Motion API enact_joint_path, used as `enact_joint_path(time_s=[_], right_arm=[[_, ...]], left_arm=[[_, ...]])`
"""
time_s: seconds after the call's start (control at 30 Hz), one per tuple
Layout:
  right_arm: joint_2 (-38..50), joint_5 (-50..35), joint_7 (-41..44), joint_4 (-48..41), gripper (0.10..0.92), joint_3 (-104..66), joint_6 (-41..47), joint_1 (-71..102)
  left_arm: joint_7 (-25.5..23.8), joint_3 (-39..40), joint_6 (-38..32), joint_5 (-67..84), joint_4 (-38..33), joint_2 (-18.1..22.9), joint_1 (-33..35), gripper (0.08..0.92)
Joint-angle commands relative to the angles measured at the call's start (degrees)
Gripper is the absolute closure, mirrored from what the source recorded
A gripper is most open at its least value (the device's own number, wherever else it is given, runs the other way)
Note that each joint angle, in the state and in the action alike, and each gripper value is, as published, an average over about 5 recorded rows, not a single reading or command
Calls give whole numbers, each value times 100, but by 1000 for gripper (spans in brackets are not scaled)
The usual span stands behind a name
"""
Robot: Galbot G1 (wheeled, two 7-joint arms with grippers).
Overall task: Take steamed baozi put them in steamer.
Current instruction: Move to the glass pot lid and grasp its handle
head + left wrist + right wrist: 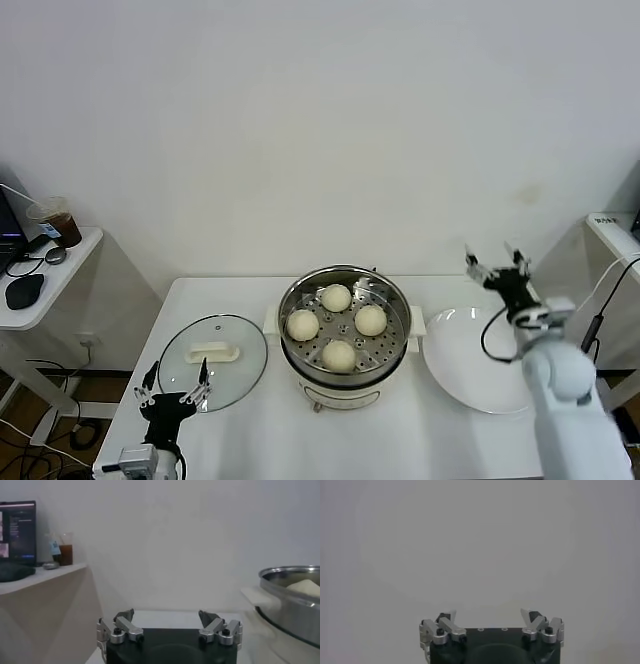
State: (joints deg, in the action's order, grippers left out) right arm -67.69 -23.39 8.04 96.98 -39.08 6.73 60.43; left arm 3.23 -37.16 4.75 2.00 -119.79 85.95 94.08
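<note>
Apparently nothing is left: all four steamed baozi (337,325) sit at twelve, three, six and nine o'clock inside the steamer (392,338), the plate (460,370) bare, while the left gripper (172,390) and right gripper (497,264) hang wide and empty-handed.
</note>
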Motion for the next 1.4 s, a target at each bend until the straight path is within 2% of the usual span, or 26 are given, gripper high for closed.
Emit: enact_joint_path(time_s=[0.03, 0.13, 0.27, 0.43, 0.5, 0.63, 0.73, 0.87, 1.07, 1.4], right_arm=[[-1025, 342, -755, 337, 203, -468, -228, 1462], [-1036, 457, -750, 406, 203, -342, -191, 1496], [-953, 534, -736, 362, 203, -227, -191, 1550], [-895, 502, -736, 290, 203, -149, -119, 1547], [-893, 501, -730, 304, 203, -115, -83, 1531], [-890, 508, -706, 351, 203, -34, -11, 1511], [-884, 529, -677, 380, 203, 37, 6, 1540], [-890, 562, -646, 397, 203, 95, -14, 1613], [-865, 562, -635, 433, 203, 78, 59, 1685], [-928, 599, -652, 481, 203, -2, 65, 1774]], left_arm=[[-82, -261, -290, -1729, 295, -366, -412, 177], [13, -312, -480, -3158, 488, -514, -592, 177], [604, -272, -788, -5462, 857, -892, -756, 177], [1642, 125, -1182, -8029, 1486, -1760, -756, 177], [1802, 272, -1181, -8558, 1711, -2074, -704, 177], [1533, 461, -1075, -8917, 1918, -2522, -663, 177], [1107, 551, -760, -8779, 1967, -2619, -809, 177], [465, 677, -338, -8262, 1885, -2554, -1019, 177], [-22, 902, 151, -8145, 1805, -2338, -1215, 177], [-258, 1283, 823, -8033, 1897, -2163, -1304, 177]])
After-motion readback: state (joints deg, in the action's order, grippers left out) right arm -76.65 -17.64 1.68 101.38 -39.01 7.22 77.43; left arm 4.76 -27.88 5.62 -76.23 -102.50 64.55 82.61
